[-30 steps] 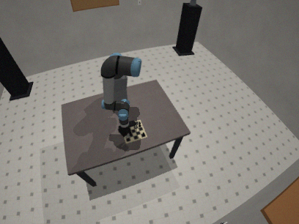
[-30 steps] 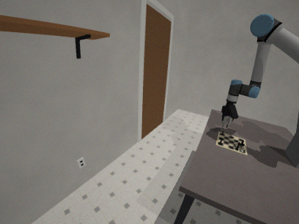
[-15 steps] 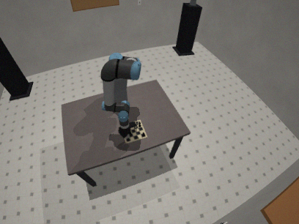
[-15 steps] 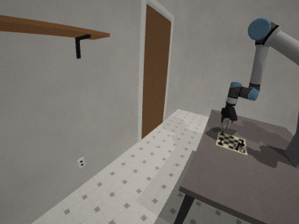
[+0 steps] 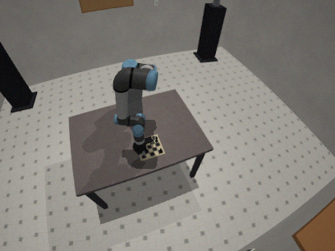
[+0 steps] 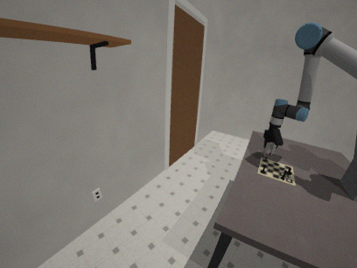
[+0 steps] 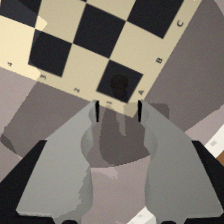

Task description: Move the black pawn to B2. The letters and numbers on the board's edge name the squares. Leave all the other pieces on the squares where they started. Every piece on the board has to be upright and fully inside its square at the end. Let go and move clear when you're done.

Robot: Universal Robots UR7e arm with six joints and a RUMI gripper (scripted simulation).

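The gripper (image 7: 118, 106) hangs over the board (image 7: 90, 55) on the tabletop (image 5: 181, 123) — jaws narrow, holding nothing — above the pawn (image 7: 119, 86) on A1.

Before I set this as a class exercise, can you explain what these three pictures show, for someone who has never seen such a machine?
This is one jointed robot arm standing on a brown table. One picture looks down from high in the room, one looks from the side near a door, and one is taken from the arm's wrist. A small chessboard lies on the table, with a few dark pieces on it. The end effector, two grey fingers, hangs above the board's corner. The fingers are slightly apart and hold nothing. Just ahead of them a dark piece, probably the black pawn, stands on square A1.
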